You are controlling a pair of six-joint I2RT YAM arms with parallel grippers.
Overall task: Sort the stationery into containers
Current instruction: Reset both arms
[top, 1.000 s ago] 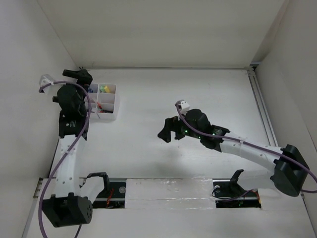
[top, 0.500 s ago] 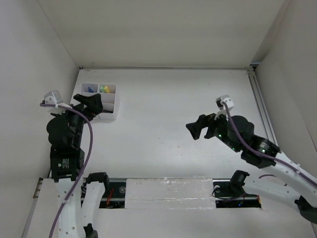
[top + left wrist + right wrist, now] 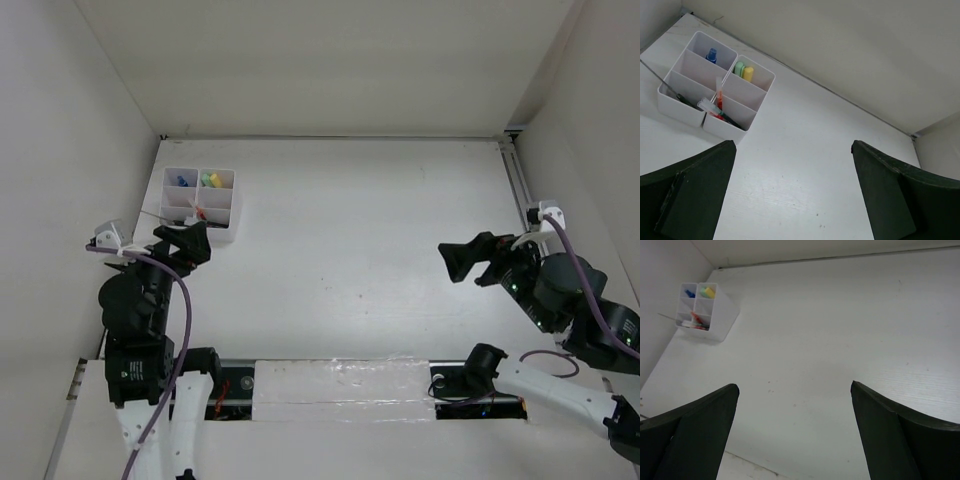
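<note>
Stationery (image 3: 210, 180) sits inside the organizer box (image 3: 218, 237) at the worktop's (image 3: 340, 220) far-left corner, just ahead of the nearer left hand (image 3: 183, 241); the right hand (image 3: 468, 258) is well apart. Both hands gape, empty.

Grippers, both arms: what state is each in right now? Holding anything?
left gripper: open, jaws wide apart, holding nothing.
right gripper: open, jaws wide apart, holding nothing.
</note>
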